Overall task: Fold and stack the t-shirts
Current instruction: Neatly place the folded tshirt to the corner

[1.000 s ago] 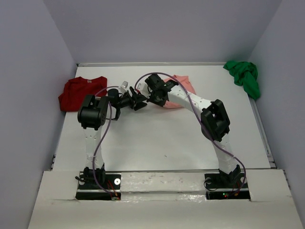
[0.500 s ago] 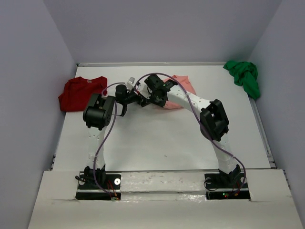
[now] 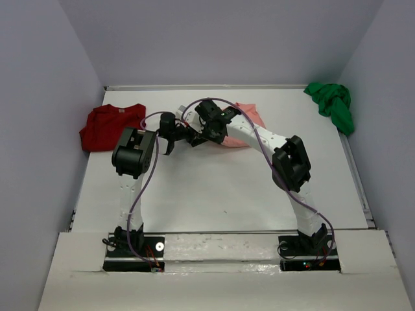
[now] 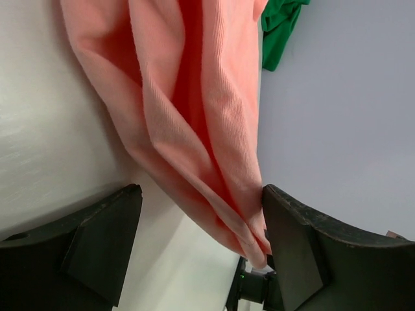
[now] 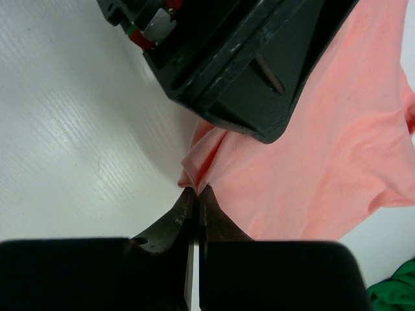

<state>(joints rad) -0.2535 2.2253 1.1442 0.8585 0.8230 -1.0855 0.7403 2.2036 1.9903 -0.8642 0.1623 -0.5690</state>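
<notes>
Right gripper (image 5: pixel 194 191) pinches only a thin fold of the salmon-pink shirt (image 5: pixel 311 149) by the far edge of the desk (image 3: pixel 214 188); left gripper (image 4: pixel 201 194) gapes wide around it. One tug and that fold probably slips.

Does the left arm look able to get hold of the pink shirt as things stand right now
Probably yes. The left gripper is open, with a fold of the salmon-pink shirt between its jaws and nothing blocking. The right gripper, shut on the shirt's edge close by, leaves little room.
</notes>
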